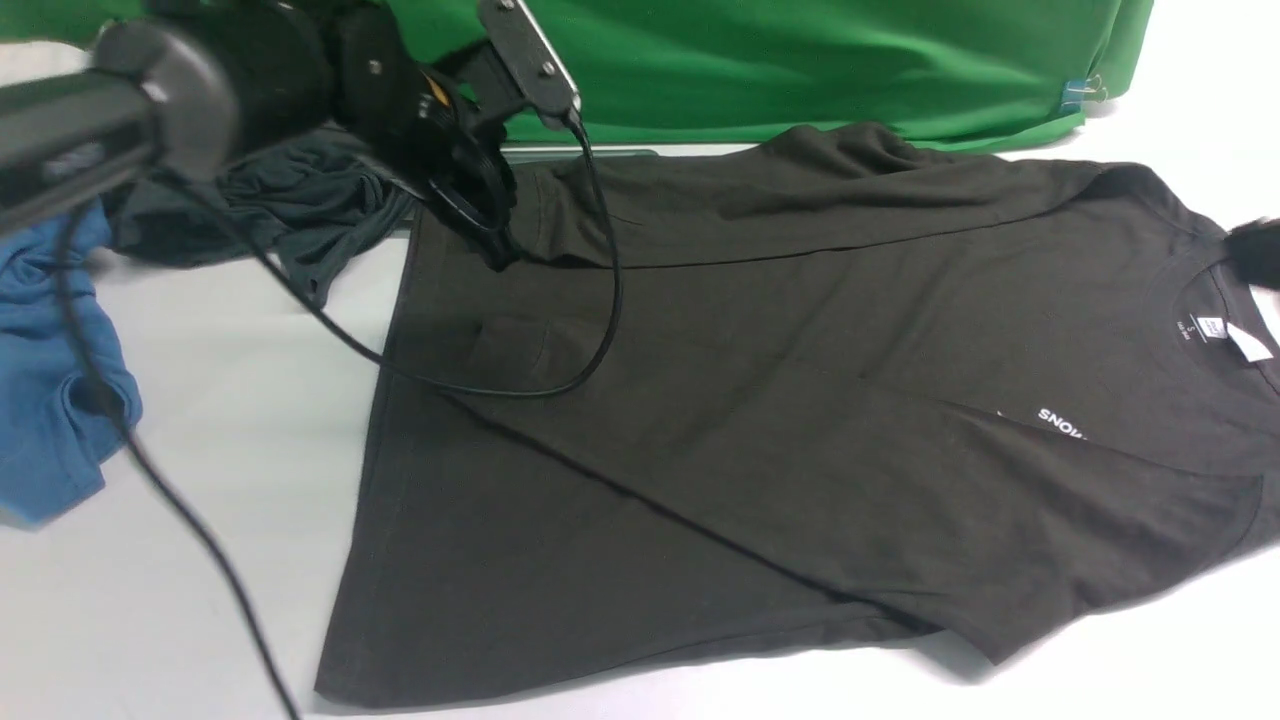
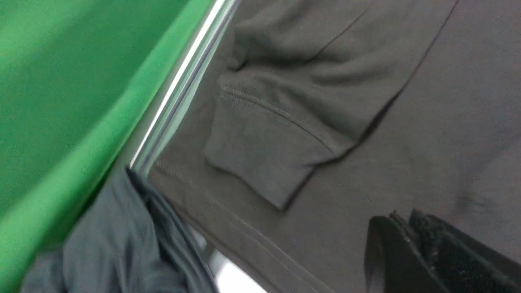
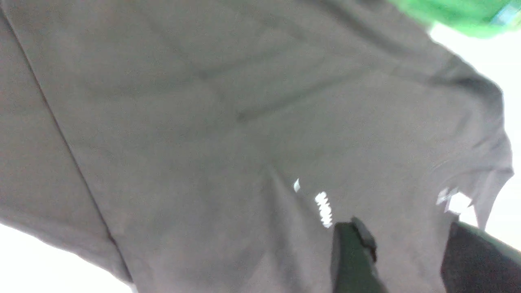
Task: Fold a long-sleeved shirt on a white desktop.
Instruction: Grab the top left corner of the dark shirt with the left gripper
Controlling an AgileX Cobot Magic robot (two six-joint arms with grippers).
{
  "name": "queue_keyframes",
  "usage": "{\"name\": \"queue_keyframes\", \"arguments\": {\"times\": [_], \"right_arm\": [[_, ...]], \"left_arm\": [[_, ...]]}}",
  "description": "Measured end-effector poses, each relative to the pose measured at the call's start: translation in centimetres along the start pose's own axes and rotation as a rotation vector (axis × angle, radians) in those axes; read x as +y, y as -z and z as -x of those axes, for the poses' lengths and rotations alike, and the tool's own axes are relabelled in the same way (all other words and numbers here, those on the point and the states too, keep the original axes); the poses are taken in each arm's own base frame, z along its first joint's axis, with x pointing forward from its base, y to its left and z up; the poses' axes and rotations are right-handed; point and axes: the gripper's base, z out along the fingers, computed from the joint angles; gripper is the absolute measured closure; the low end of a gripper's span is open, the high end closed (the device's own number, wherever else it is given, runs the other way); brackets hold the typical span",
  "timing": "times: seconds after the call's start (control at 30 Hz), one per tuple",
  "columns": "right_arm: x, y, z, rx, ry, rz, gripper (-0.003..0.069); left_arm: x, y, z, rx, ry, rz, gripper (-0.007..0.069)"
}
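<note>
The long-sleeved shirt (image 1: 760,400) is lying flat across the white desktop (image 1: 230,420), its hem pointing to 9 o'clock and its collar, with the white neck label (image 1: 1245,340), to 3 o'clock; both sleeves are lying folded in over the body, one partly covering the white chest print (image 1: 1062,425).

The left gripper (image 1: 492,240) is hovering at about 10 o'clock, over the far hem corner; in the left wrist view the ribbed cuff (image 2: 260,158) is resting on the body just beside it. Its jaws are standing close together with no cloth seen between them, but I cannot tell whether they are fully closed. The right gripper (image 3: 407,228) is hanging at 3 o'clock near the collar, its jaws apart and gripping nothing.

The knit is looking light, soft and limp; it is likely going to sag from any pinch and slide easily on the smooth desktop, so the folded sleeves may be slipping out if only the top layer is being lifted. The best holds are probably the hem corners and the shoulder seams, pinching through every layer.

The black cable (image 1: 600,300) is trailing over the cloth and could be dragging it; a slate-grey garment (image 1: 290,205) and a blue garment (image 1: 50,400) are lying near 9 to 10 o'clock, the grey one close to the hem corner.
</note>
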Motion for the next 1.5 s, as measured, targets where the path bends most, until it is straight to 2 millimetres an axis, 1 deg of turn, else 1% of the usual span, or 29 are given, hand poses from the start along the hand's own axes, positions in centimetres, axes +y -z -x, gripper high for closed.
{"name": "queue_keyframes", "arguments": {"times": [0.07, 0.1, 0.13, 0.17, 0.2, 0.3, 0.33, 0.37, 0.4, 0.47, 0.53, 0.6, 0.63, 0.8, 0.93, 1.03, 1.07, 1.1, 1.23, 1.33, 1.37, 1.4, 1.5], "right_arm": [[0.0, 2.0, -0.4, -0.050, -0.002, -0.014, 0.0359], [0.0, 2.4, -0.5, -0.057, -0.002, -0.016, 0.0359], [0.0, 2.4, -0.5, -0.058, -0.002, -0.016, 0.0359], [0.0, 2.8, -0.7, -0.060, -0.001, -0.017, 0.0359], [0.0, 3.0, -0.8, -0.061, -0.001, -0.017, 0.0359], [0.1, 3.0, -0.8, -0.053, -0.001, -0.015, 0.0359], [0.1, 3.0, -0.9, -0.050, -0.001, -0.015, 0.0359], [0.1, 2.9, -0.9, -0.049, 0.000, -0.015, 0.0359], [0.1, 2.9, -0.9, -0.047, 0.000, -0.014, 0.0359], [0.1, 2.9, -0.9, -0.045, 0.000, -0.014, 0.0359], [0.1, 2.9, -0.9, -0.044, -0.001, -0.013, 0.0359], [0.1, 2.9, -1.0, -0.040, -0.002, -0.011, 0.0361], [0.1, 2.9, -1.0, -0.040, -0.002, -0.011, 0.0361], [0.2, 2.9, -1.2, -0.016, -0.005, -0.004, 0.0362], [0.2, 2.9, -1.3, -0.005, -0.007, -0.002, 0.0362], [0.2, 2.9, -1.3, -0.002, -0.018, -0.001, 0.0363], [0.2, 2.9, -1.3, -0.002, -0.022, -0.001, 0.0363], [0.2, 2.9, -1.3, -0.002, -0.027, -0.001, 0.0363], [0.2, 2.9, -1.3, -0.002, -0.048, 0.000, 0.0364], [0.2, 2.8, -1.3, 0.003, -0.056, 0.002, 0.0364], [0.2, 2.7, -1.3, 0.004, -0.057, 0.002, 0.0364], [0.2, 2.4, -1.2, 0.013, -0.058, 0.004, 0.0364], [0.2, 1.3, -1.0, 0.048, -0.056, 0.012, 0.0364]], "left_arm": [[0.3, -2.3, -0.5, 0.033, -0.095, -0.003, 0.0400], [0.5, -2.8, -0.7, 0.040, -0.123, -0.002, 0.0367], [0.4, -3.0, -0.8, 0.043, -0.133, -0.004, 0.0358], [0.4, -3.9, -1.2, 0.053, -0.192, -0.006, 0.0298], [0.3, -4.5, -1.3, 0.058, -0.226, -0.003, 0.0265], [0.1, -5.9, -1.8, 0.061, -0.291, 0.014, 0.0209], [0.0, -6.5, -1.9, 0.060, -0.307, 0.022, 0.0200], [0.1, -6.5, -1.9, 0.058, -0.309, 0.025, 0.0200], [-0.1, -7.1, -2.1, 0.063, -0.337, 0.030, 0.0200], [-0.3, -7.8, -2.4, 0.067, -0.362, 0.039, 0.0207], [-0.4, -8.3, -2.5, 0.065, -0.382, 0.051, 0.0224], [-0.4, -9.0, -2.6, 0.051, -0.395, 0.073, 0.0263], [-0.4, -9.1, -2.6, 0.050, -0.394, 0.074, 0.0266], [-0.5, -9.9, -2.6, 0.028, -0.426, 0.115, 0.0384], [-0.4, -10.0, -2.5, 0.021, -0.443, 0.131, 0.0505], [-0.4, -9.9, -2.5, 0.024, -0.435, 0.128, 0.0591], [-0.4, -9.8, -2.5, 0.028, -0.428, 0.123, 0.0603], [-0.3, -9.7, -2.5, 0.029, -0.422, 0.122, 0.0606], [-0.1, -8.0, -1.9, 0.045, -0.381, 0.093, 0.0608], [0.8, -4.7, -1.0, 0.050, -0.307, 0.061, 0.0608], [0.9, -4.4, -0.9, 0.050, -0.303, 0.063, 0.0608], [1.1, -3.3, -0.7, 0.055, -0.282, 0.054, 0.0608], [1.5, -1.4, -0.5, 0.074, -0.243, 0.034, 0.0608]]}}
